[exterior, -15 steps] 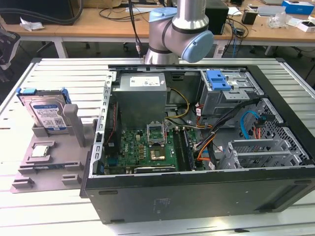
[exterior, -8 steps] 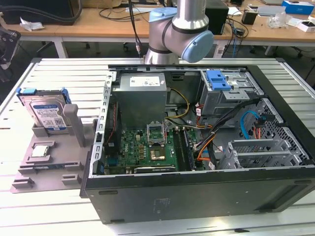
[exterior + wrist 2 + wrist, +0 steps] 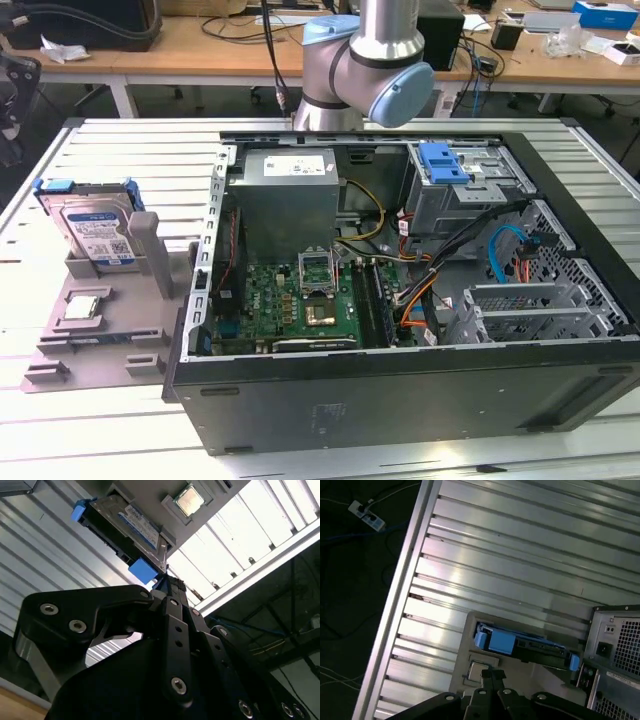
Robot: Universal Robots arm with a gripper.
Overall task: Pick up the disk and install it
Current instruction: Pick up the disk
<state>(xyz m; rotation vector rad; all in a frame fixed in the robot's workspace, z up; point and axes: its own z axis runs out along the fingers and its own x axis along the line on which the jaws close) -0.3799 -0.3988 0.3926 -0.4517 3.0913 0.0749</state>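
The disk (image 3: 95, 225) is a silver drive with a white-and-blue label and a blue bracket. It stands on edge in a grey holder (image 3: 110, 340) at the exterior view's left. In both wrist views the disk (image 3: 125, 525) (image 3: 520, 642) lies beyond my gripper (image 3: 164, 584) (image 3: 492, 674), well apart from it. My black fingers meet at their tips, shut, with nothing between them. The arm (image 3: 365, 60) rises behind the open computer case (image 3: 400, 390).
A small square processor chip (image 3: 82, 307) lies flat on the grey holder in front of the disk. Inside the case, a grey drive cage with a blue latch (image 3: 445, 165) sits at the back right, with the motherboard (image 3: 300, 300) and cables nearby. The table is ribbed aluminium (image 3: 520, 555).
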